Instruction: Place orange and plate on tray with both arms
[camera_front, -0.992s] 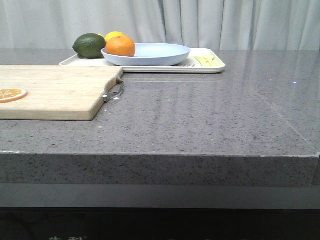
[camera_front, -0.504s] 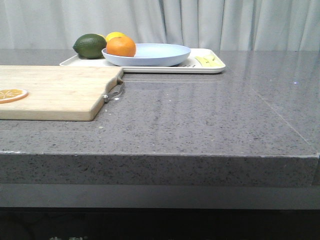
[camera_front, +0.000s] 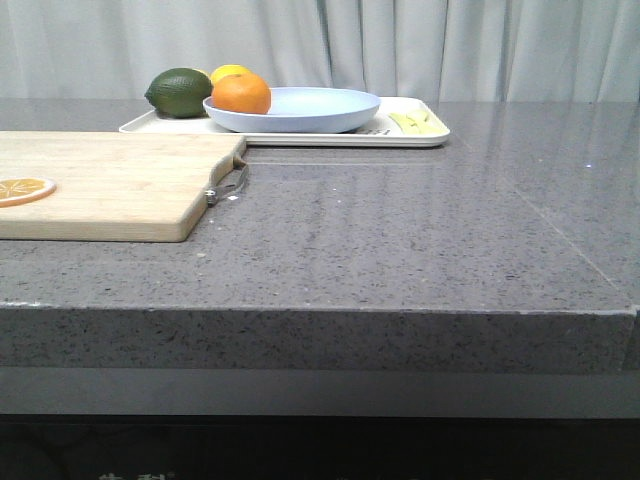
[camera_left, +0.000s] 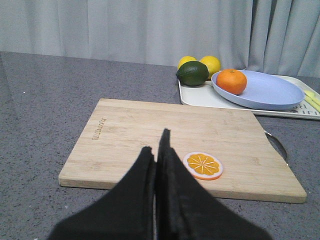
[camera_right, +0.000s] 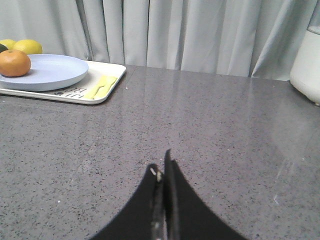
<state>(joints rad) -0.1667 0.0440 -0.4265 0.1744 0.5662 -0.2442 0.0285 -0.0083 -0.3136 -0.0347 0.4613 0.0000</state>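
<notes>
Left gripper (camera_left: 156, 150): jaws pressed together, nothing between them — hangs over the near edge of the cutting board (camera_left: 150, 135), well back from the tray.
Right gripper (camera_right: 162, 172): jaws pressed together too, empty, over bare grey countertop (camera_right: 225, 125), tray off to one side and well apart.
Orange (camera_front: 241, 92): sits inside the plate, at its left end in the front view, touching the plate's floor; stem spot not visible.
Plate (camera_front: 310, 105): rests on the tray, roughly centred, rim clear of the tray edge as far as I can tell.
Tray (camera_front: 415, 135): at the far side of the table, also carries a dark green fruit (camera_front: 179, 91), yellow fruit (camera_left: 210, 64) behind it, and pale yellow strips (camera_right: 101, 86) at the right end.
Orange slice (camera_left: 202, 165): flat on the board, just beside the left fingers — not a task item.
Task status: looks done — orange + plate both on tray, both arms empty.
Handling, orange: prob. firm, lightish, round so it rolls; dimpled skin should give grip; pinch across the middle.
Handling, plate: stiff, matte, shallow; take by the raised rim, keep level or the orange rolls.
</notes>
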